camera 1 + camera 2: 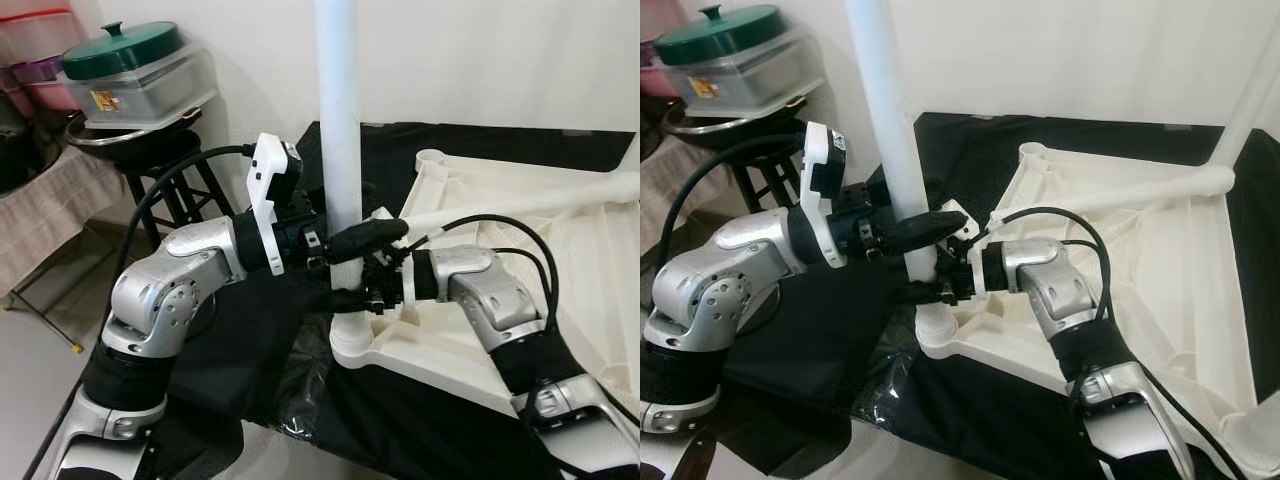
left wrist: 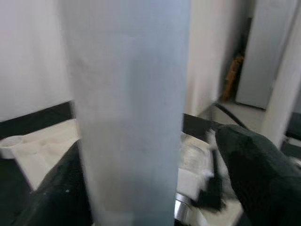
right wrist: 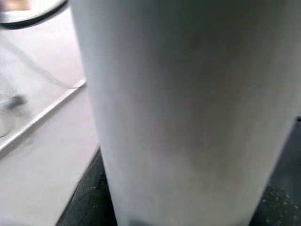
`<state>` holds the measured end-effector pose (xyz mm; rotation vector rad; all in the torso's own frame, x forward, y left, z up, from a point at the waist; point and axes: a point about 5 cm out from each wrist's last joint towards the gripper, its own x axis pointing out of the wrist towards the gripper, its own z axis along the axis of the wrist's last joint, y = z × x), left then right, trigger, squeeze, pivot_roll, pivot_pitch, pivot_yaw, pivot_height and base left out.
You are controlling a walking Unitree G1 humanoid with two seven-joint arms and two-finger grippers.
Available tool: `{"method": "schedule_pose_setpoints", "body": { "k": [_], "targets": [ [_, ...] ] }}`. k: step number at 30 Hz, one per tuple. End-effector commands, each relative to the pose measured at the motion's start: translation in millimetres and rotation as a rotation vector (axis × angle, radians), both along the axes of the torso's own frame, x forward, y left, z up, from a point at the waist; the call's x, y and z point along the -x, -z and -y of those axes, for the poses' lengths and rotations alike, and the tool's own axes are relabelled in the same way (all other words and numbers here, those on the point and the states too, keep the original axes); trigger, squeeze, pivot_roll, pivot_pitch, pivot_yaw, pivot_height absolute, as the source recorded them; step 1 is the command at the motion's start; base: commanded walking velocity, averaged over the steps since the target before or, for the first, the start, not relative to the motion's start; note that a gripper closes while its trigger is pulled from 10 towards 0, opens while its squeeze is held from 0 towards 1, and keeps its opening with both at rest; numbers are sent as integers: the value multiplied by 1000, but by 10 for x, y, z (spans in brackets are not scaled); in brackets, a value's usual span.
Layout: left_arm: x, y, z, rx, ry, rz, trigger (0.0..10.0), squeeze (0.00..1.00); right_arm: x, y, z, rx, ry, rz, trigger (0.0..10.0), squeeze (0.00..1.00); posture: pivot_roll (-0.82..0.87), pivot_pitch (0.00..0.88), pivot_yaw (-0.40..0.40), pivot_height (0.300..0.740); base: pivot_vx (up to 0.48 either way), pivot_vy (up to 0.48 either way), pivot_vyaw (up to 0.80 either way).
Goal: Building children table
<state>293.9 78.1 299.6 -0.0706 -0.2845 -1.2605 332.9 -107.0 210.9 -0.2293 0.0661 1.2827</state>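
A white table leg (image 1: 338, 120) stands upright in the near-left corner socket (image 1: 352, 345) of the upturned white tabletop (image 1: 570, 270). My left gripper (image 1: 372, 236) comes in from the left and is open around the leg, with one black finger (image 2: 263, 165) crossing in front of it. My right gripper (image 1: 930, 292) holds the same leg lower down from the right, just above the socket. The leg (image 3: 188, 113) sits very close in the right wrist view. Another white tube (image 1: 1120, 192) lies across the tabletop, and a further leg (image 1: 1252, 95) rises at the far right.
The tabletop rests on a black cloth (image 1: 250, 350) over a low surface. A round corner socket (image 1: 433, 158) lies at the back. At the left, a dark stool (image 1: 170, 170) carries a pan and a clear container with a green lid (image 1: 125, 50). A white wall is behind.
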Motion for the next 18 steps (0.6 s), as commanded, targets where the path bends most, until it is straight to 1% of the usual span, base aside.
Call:
{"method": "schedule_pose_setpoints", "body": {
  "k": [1, 2, 3, 4, 6, 7, 8, 9, 10, 11, 18],
  "targets": [
    [16, -50, 1, 11, 6, 21, 10000, 0, -16, 121, 11, 34, 134, -28, 0, 0, 30, 56, 23, 740, 0, 0, 0],
    [16, -50, 1, 11, 6, 21, 10000, 0, -16, 121, 11, 34, 134, -28, 0, 0, 30, 56, 23, 740, 0, 0, 0],
    [1, -87, -42, 40, -25, 17, 10000, 0, 82, 284, -128, 5, 330, -58, 0, 0, 41, 55, 0, 740, 0, 0, 0],
    [-2, -110, -91, 61, -49, 13, 10000, 0, 289, 496, -276, -44, 603, -113, 0, 0, 48, 60, 0, 740, 0, 0, 0],
    [-2, -110, -91, 61, -49, 13, 10000, 0, 289, 496, -276, -44, 603, -113, 0, 0, 48, 60, 0, 740, 0, 0, 0],
    [-8, -118, -139, 74, -74, 7, 10000, 0, 527, 664, -384, -68, 765, -192, 0, 0, 64, 70, 12, 740, 0, 0, 0],
    [-8, -118, -139, 74, -74, 7, 10000, 0, 527, 664, -384, -68, 765, -192, 0, 0, 64, 70, 12, 740, 0, 0, 0],
    [-11, -110, -181, 88, -89, -5, 10000, 0, 629, 696, -405, -74, 862, -196, 0, 0, 42, 49, 35, 740, 0, 0, 0],
    [-11, -110, -181, 88, -89, -5, 10000, 0, 629, 696, -405, -74, 862, -196, 0, 0, 42, 49, 35, 740, 0, 0, 0],
    [-12, -90, -201, 89, -95, -11, 10000, 0, 663, 713, -424, -72, 871, -192, 0, 0, 40, 46, 30, 740, 0, 0, 0],
    [-17, -68, -201, 90, -97, -15, 10000, 0, 632, 723, -435, -64, 849, -170, 0, 0, 36, 39, 34, 740, 0, 0, 0]
  ]
}}
